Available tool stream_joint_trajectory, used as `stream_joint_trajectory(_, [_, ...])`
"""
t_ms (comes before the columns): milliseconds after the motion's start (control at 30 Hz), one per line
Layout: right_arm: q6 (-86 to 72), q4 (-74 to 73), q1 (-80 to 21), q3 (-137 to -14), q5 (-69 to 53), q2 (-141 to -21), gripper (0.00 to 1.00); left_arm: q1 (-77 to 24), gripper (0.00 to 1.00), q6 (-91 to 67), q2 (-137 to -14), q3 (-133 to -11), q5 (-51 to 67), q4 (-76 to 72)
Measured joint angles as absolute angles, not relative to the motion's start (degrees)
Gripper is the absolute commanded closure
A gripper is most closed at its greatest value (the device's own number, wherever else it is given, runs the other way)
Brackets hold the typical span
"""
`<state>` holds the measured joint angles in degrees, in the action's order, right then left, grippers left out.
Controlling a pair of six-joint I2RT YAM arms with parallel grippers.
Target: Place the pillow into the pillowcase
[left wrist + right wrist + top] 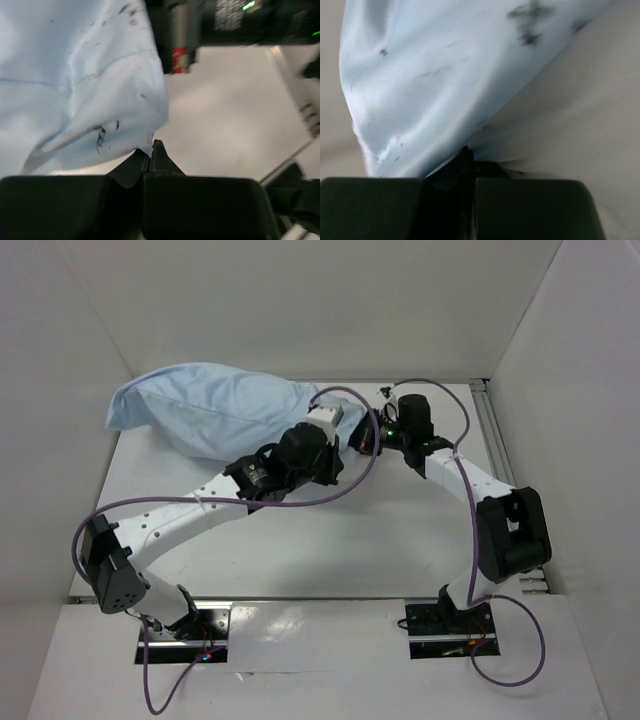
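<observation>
- The large, thin, wrinkled light-blue fabric pillowcase [215, 410] billows in the air over the far left of the tabletop [330, 540].
- It looks empty. The plump white soft-fabric pillow [570, 115] is not in view.
- The left tool [151, 150] and the right tool [466, 156] are each clamped on the hem.
- The tabletop is white, inside plain white walls [300, 300].

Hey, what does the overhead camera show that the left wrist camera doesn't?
Only overhead: the left arm and right arm whole, and the whole billowing pillowcase. Only the left wrist: the left tool shut on the pillowcase's edge, and dark specks on the cloth. Both: the light-blue pillowcase over the white table.
</observation>
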<state>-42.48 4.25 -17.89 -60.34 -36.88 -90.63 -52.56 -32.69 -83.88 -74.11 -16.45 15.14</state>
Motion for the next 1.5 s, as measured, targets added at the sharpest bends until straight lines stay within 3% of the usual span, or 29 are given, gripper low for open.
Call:
stream_joint_trajectory(167, [-39.72,0.40,-13.80,-61.98,-37.65,-85.52,1.00,-52.53,1.00,-29.47,-84.75,-91.29,-8.56,24.36])
stream_joint_trajectory(533, [-31.33,-26.74,-14.59,-68.23,-32.91,-53.10,1.00,-52.93,1.00,-29.34,-86.06,-124.81,7.11,40.38])
stream_joint_trajectory(633, [-31.35,-27.46,-14.59,-66.94,-29.98,-49.91,1.00,-47.37,1.00,-31.92,-91.81,-130.89,16.10,40.58])
stream_joint_trajectory(800, [-34.04,-23.75,-13.41,-53.93,-24.18,-54.28,1.00,-40.51,1.00,-34.81,-109.78,-134.91,24.03,38.20])
stream_joint_trajectory(833, [-34.83,-22.37,-13.21,-51.07,-23.05,-56.64,1.00,-39.51,0.94,-34.98,-113.89,-135.00,24.27,38.13])
stream_joint_trajectory(867, [-35.46,-21.12,-13.15,-48.97,-22.02,-59.64,1.00,-38.68,0.59,-35.00,-117.47,-135.00,24.23,38.15])
stream_joint_trajectory(900, [-36.10,-20.10,-12.91,-47.40,-20.78,-63.29,1.00,-37.65,0.45,-34.89,-121.49,-135.04,24.16,38.13])
stream_joint_trajectory(933, [-36.53,-19.44,-12.64,-46.48,-19.57,-67.11,0.94,-36.82,0.37,-34.96,-124.66,-135.22,23.94,37.87])
stream_joint_trajectory(1000, [-37.10,-19.18,-11.31,-46.30,-18.61,-73.97,0.61,-35.20,0.20,-34.48,-128.79,-135.48,23.57,37.91])
stream_joint_trajectory(1033, [-37.10,-18.87,-10.50,-46.61,-18.13,-76.20,0.46,-34.59,0.16,-34.11,-129.43,-135.48,22.85,38.85])
stream_joint_trajectory(1067, [-36.86,-18.68,-9.56,-46.98,-17.78,-77.69,0.25,-33.82,0.16,-33.63,-129.45,-135.37,22.00,40.16])
stream_joint_trajectory(1167, [-35.18,-19.16,-5.21,-47.66,-17.80,-76.95,0.06,-33.85,0.19,-31.35,-123.09,-132.94,16.51,41.65])
stream_joint_trajectory(1367, [-30.17,-24.58,3.92,-51.09,-20.34,-66.30,0.00,-45.78,0.21,-30.33,-97.49,-118.28,-1.37,46.09])
stream_joint_trajectory(1500, [-26.13,-29.36,6.17,-52.40,-24.27,-60.73,0.00,-58.11,0.19,-34.37,-88.68,-109.89,-11.14,50.92])
